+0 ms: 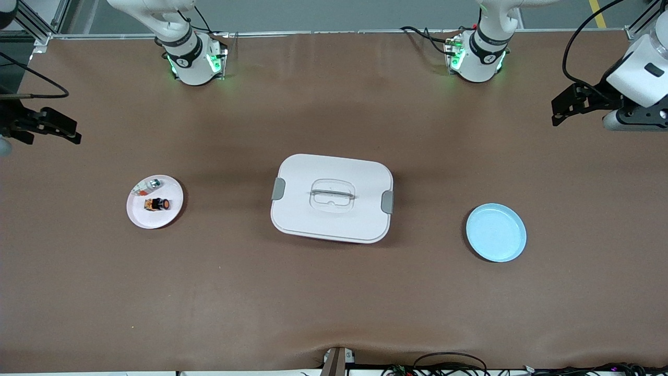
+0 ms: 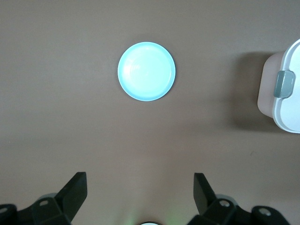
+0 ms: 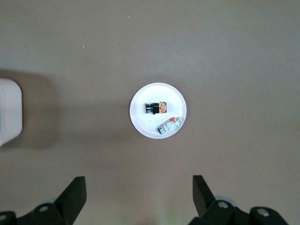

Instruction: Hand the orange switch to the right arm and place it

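The orange switch [image 1: 156, 204] lies on its side on a small white plate [image 1: 169, 214] toward the right arm's end of the table. It also shows in the right wrist view [image 3: 156, 108], on the plate [image 3: 140, 117]. My right gripper [image 1: 76, 133] is open and empty, high over the table at that end; its wrist view [image 3: 138, 183] looks down on the plate. My left gripper [image 1: 557, 112] is open and empty, high over the left arm's end of the table; its wrist view [image 2: 139, 183] shows no switch.
A small silver-and-red bit [image 1: 154, 183] lies on the same plate beside the switch [image 3: 169, 125]. A white lidded box [image 1: 332, 198] with grey clips sits mid-table. An empty light blue plate [image 1: 496, 232] lies toward the left arm's end [image 2: 146, 71].
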Controlling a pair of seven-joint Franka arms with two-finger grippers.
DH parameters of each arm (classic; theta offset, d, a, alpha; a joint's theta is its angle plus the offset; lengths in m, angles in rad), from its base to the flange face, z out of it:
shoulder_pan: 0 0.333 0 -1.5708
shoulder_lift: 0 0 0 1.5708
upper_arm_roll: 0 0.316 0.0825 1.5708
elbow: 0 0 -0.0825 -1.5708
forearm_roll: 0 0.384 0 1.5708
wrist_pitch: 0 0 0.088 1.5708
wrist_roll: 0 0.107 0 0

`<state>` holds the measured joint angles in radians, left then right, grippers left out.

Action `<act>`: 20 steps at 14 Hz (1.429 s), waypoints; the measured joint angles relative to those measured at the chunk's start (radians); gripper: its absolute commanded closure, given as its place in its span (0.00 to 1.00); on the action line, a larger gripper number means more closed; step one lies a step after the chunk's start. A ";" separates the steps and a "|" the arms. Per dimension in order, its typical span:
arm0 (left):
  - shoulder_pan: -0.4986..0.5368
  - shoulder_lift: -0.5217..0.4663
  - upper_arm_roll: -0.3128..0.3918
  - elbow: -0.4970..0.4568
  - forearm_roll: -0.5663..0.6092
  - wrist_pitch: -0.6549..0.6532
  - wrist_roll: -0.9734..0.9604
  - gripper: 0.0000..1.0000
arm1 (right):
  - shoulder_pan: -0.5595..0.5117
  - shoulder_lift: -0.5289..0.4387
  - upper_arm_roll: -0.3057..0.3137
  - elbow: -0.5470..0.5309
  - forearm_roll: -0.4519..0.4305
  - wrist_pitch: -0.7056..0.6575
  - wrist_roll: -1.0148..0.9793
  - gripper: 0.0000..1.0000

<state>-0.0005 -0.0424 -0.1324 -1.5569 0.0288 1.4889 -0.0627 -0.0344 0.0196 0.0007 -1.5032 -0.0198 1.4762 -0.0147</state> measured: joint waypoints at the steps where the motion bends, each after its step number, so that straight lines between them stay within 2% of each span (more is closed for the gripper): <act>1: 0.000 0.000 -0.001 0.000 0.000 0.000 0.000 0.00 | 0.000 0.000 0.000 0.009 0.000 -0.006 0.004 0.00; 5: 0.000 0.000 -0.001 0.000 0.000 0.000 0.000 0.00 | -0.004 0.002 0.000 0.015 0.012 -0.037 0.025 0.00; 9: -0.001 0.000 -0.002 0.000 0.000 0.000 0.000 0.00 | -0.068 0.001 -0.001 0.019 0.099 -0.046 0.024 0.00; 20: 0.001 0.000 -0.005 0.001 -0.003 0.000 0.000 0.00 | -0.058 -0.009 0.018 0.003 0.090 -0.054 0.023 0.00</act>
<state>0.0003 -0.0424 -0.1369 -1.5563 0.0260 1.4889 -0.0627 -0.0925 0.0105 0.0188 -1.5003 0.0706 1.4218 0.0083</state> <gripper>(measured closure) 0.000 0.000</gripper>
